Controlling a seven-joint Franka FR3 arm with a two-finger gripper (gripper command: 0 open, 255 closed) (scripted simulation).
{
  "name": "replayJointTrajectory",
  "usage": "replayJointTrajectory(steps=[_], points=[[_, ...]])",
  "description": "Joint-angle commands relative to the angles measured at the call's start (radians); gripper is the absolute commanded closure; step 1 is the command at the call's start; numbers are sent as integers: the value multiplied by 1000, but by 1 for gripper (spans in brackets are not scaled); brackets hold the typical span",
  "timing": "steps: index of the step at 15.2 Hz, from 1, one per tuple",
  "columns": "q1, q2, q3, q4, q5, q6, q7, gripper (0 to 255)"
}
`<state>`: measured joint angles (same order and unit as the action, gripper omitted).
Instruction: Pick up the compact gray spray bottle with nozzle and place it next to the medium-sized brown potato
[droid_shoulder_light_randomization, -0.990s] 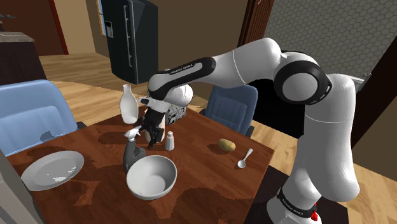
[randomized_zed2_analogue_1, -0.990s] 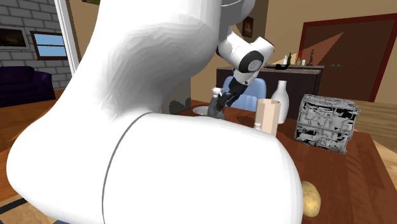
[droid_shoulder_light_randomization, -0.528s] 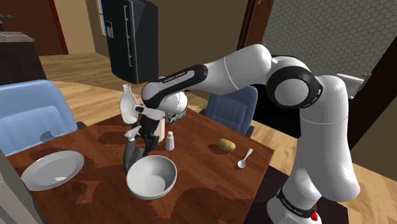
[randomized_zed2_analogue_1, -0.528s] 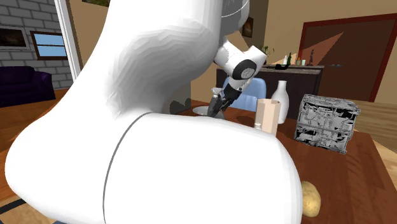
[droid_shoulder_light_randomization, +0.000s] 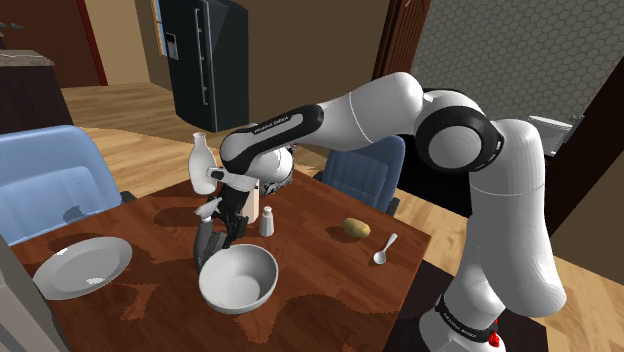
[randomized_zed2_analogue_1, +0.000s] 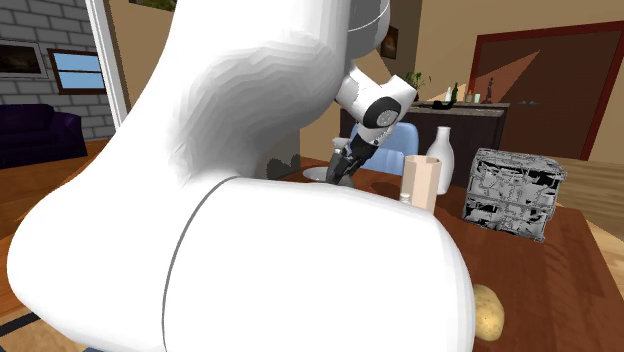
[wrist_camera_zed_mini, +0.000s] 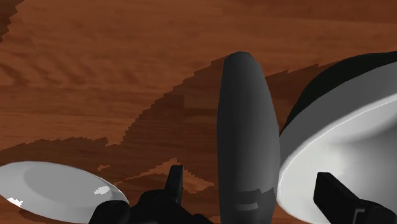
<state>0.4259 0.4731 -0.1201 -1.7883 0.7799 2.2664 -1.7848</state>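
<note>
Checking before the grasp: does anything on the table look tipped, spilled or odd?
Nothing is tipped or spilled: the dark grey spray bottle stands upright beside the round white bowl. Only the cube-shaped box with its scrambled black-and-white surface looks odd.

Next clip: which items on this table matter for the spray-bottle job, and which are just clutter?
Part of the job:
gray spray bottle, flanked by the open claw, not yet gripped
brown potato

Just lying about:
white bowl
plate
spoon
white jug
small shaker
patterned box
</note>
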Motion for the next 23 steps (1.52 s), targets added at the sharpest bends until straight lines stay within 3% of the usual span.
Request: replayJointTrajectory(steps=[1, 10, 23], points=[[0, 0, 0, 0, 0, 0, 0, 255], [0, 0, 0, 0, 0, 0, 0, 255], [10, -91, -25, 35, -68, -102, 94, 255]])
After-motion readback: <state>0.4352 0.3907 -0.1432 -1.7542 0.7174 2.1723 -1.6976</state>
